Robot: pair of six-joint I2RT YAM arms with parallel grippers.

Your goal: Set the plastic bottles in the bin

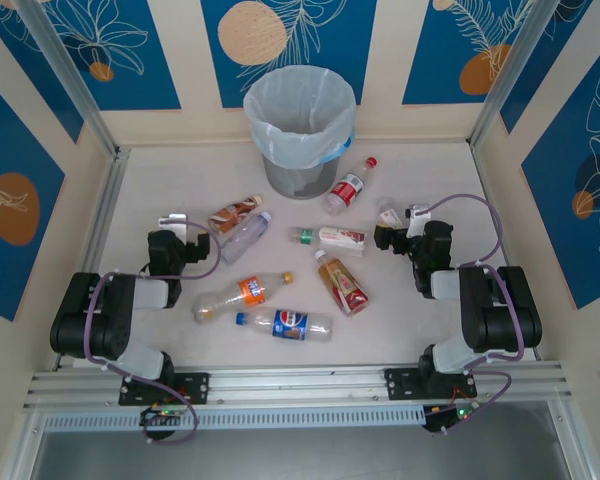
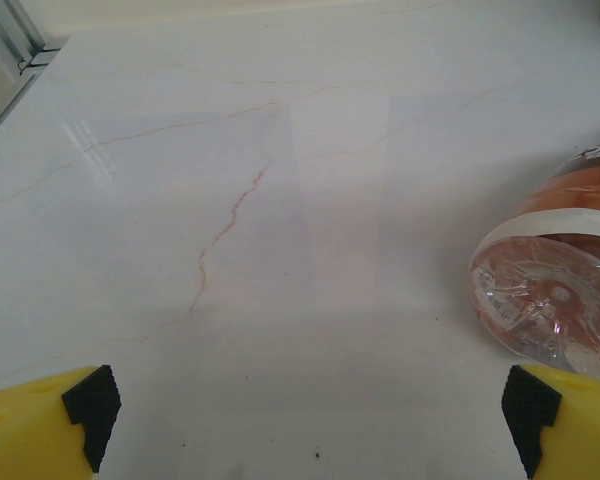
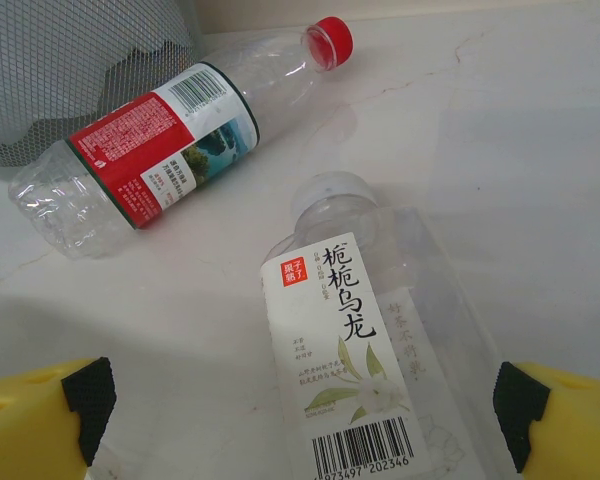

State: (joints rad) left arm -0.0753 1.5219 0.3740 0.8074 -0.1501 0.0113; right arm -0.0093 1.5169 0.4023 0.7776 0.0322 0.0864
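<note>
- Currently the left gripper point(image 2: 310, 415) is released, jaws spread wide over the bare table point(image 2: 280, 200), with nothing between its yellow fingers point(image 2: 40, 425).
- Just beside its right finger lies the brown-label bottle point(image 2: 555, 290), on its side with the clear base turned toward the camera. Whether the two touch cannot be told.
- Likewise the right gripper point(image 3: 305, 410) is released, its jaws standing on either side of the white-cap bottle point(image 3: 350, 370).
- That bottle lies flat on the table with its cap pointing away from the wrist. A clear gap separates it from the left finger, so it is not clamped.
- Farther out, the red-cap bottle point(image 3: 150, 150) lies on its side, its base just beside the mesh wall of the bin point(image 3: 80, 70).
- From above, the bin stands upright at the far middle of the table, lined with a white bag point(image 1: 265, 105).
- Also on the table, all on their sides and outside the bin:
  - the blue-cap bottle point(image 1: 245, 236), just beside the brown-label one;
  - the green-cap bottle point(image 1: 332, 237), near the middle;
  - the orange-cap bottle point(image 1: 342, 283), nearer the arms than the green-cap one;
  - the orange-label bottle point(image 1: 238, 295), left of centre;
  - the blue-label bottle point(image 1: 288, 324), nearest the arms.
</note>
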